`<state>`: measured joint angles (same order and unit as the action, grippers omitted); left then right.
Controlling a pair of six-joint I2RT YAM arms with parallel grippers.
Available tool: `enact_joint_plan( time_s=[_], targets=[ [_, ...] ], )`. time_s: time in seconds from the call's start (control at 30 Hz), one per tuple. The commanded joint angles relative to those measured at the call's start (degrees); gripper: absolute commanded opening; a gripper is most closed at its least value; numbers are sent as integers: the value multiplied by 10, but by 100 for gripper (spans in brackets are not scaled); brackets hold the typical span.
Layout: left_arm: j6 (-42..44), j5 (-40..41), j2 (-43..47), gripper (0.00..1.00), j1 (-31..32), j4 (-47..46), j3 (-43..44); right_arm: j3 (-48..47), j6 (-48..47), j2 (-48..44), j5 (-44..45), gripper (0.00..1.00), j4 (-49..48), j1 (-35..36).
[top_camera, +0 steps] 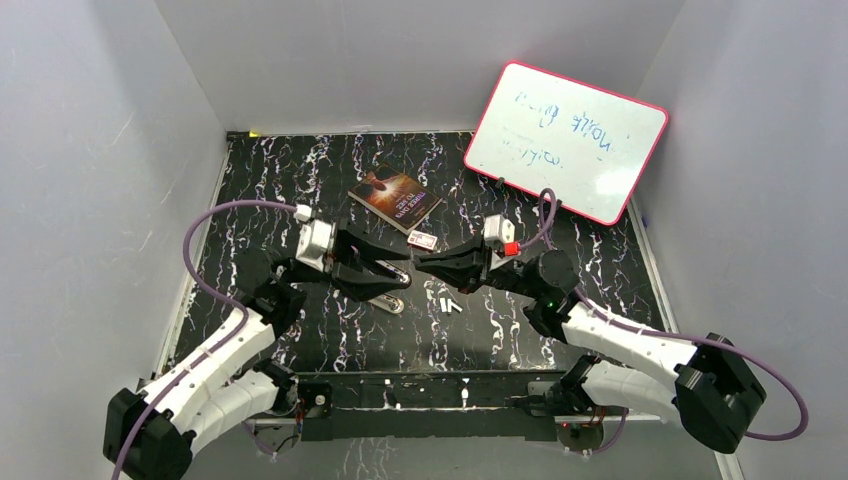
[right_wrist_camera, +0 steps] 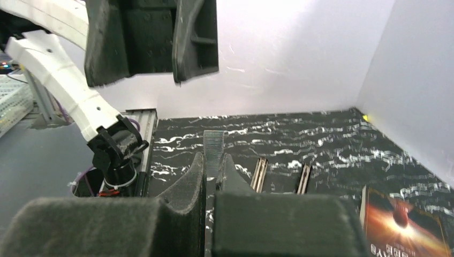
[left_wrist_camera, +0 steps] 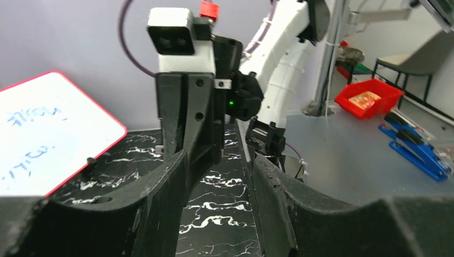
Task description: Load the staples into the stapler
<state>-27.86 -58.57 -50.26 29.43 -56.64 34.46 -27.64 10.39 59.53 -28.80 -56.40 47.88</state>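
The right claw [right_wrist_camera: 213,163] is clenching one strip of staples [right_wrist_camera: 214,140] — the left claw [left_wrist_camera: 220,160] is gaping empty opposite — so the loading itself is looking not yet begun.

Left arm [top_camera: 215,365] and right arm [top_camera: 630,345] both stretched inward, wrists level, grippers facing tip to tip. Left gripper [top_camera: 398,270] jaws parted, nothing between them. Right gripper [top_camera: 424,262] pinched tight on a staple strip [right_wrist_camera: 214,150].
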Motion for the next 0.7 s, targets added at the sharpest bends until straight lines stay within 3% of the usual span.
enact_joint_plan(
  time_s=[0.0,0.4,0.67],
  targets=[
    [83,-28,-3,47,33,-38,-4,-37,5,-5,-55,0,-76,-1],
    [96,21,-11,52,38,-38,-4,-37,4,-21,-94,0,-77,-1],
    [90,12,-21,47,43,-39,-2,-45,15,-29,-81,0,-92,-1]
  ],
)
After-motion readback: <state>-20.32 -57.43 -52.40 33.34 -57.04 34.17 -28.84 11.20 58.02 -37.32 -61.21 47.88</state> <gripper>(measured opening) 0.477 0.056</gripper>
